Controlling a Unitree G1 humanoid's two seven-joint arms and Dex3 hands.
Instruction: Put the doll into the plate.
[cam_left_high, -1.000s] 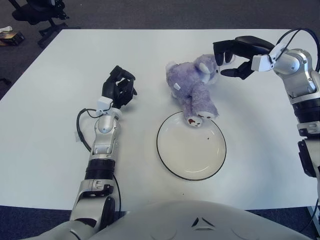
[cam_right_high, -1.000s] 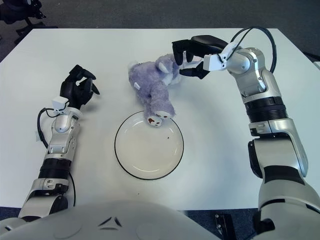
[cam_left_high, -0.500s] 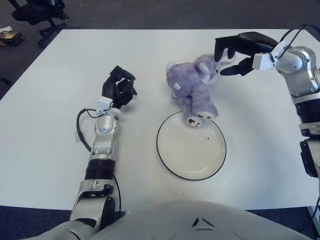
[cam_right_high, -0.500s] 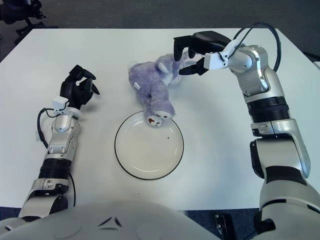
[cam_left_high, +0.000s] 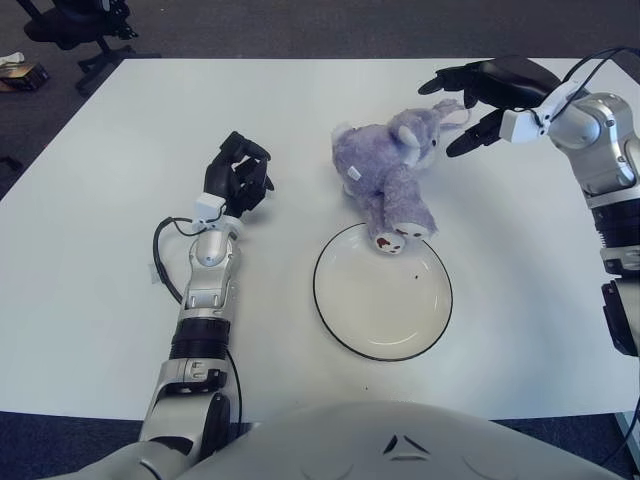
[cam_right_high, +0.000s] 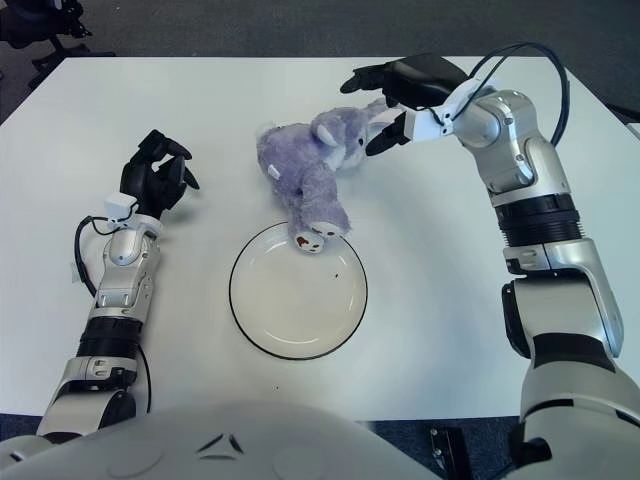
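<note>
**White surface, purple doll half on the plate's rim**

White surface (cam_left_high: 90, 250) fills most of the frame. At left of centre my left hand (cam_left_high: 236, 178) shows above my forearm, its black fingers (cam_left_high: 247, 150) curled in on themselves and holding nothing; it is well apart from the doll.

Just right of centre, in the upper middle, the purple doll (cam_left_high: 385, 170) lies sprawled on the surface, head toward the upper right and one leg stretched toward the bottom of the frame. The pale sole of that foot overlaps the upper rim of the plate (cam_left_high: 330, 310), so the foot reaches the plate while the body and head remain outside it, above. The plate is white with a dark edge and sits in the lower middle; a small dark speck shows inside it near the foot.

In the upper right my right hand (cam_left_high: 478, 95) shows beside the doll's head, fingers (cam_left_high: 440, 82) spread wide and gripping nothing. One finger points down close to the doll's head; I cannot tell whether it touches the fur.
</note>
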